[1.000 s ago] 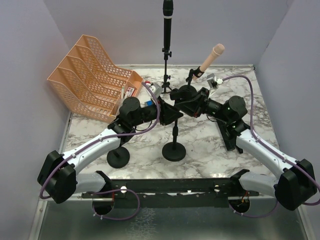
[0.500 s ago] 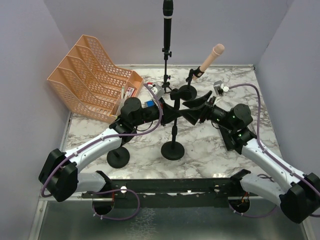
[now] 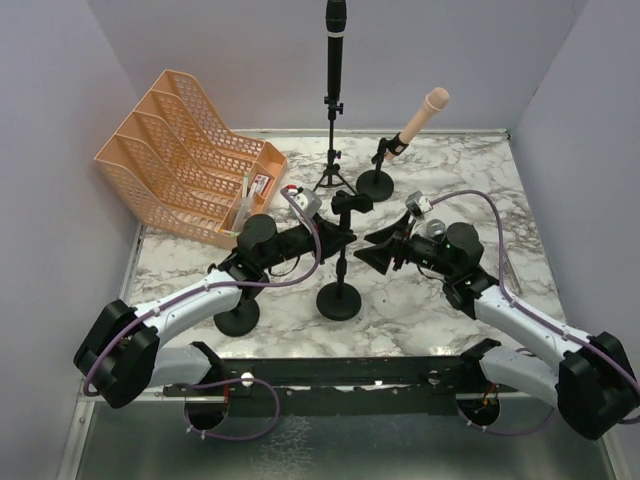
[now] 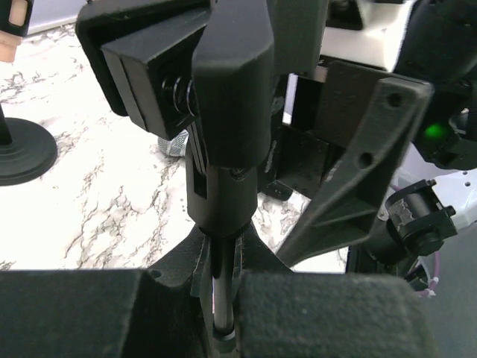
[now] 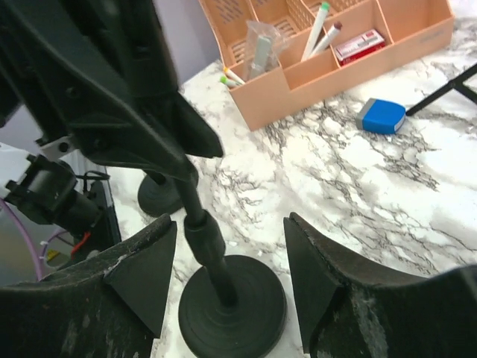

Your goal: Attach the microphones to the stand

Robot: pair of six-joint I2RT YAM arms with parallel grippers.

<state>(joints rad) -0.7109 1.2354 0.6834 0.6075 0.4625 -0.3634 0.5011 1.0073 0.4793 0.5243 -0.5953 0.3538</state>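
A black microphone stands clipped upright on a tripod stand at the back. A pale pink microphone leans in a round-based stand to its right. In the middle stands a third stand with an empty clip. My left gripper is shut on its pole, just under the clip. My right gripper stands open to the right of it, the stand's base showing between its fingers. A silver mesh head peeks out behind the clip.
An orange desk organizer with pens sits at the back left, with a blue eraser beside it. Another round black base stands under my left arm. Grey walls close in three sides.
My right gripper has opened and come down below the stand's clip. The left gripper has shut on the pole, and the stand has shifted slightly left and nearer.
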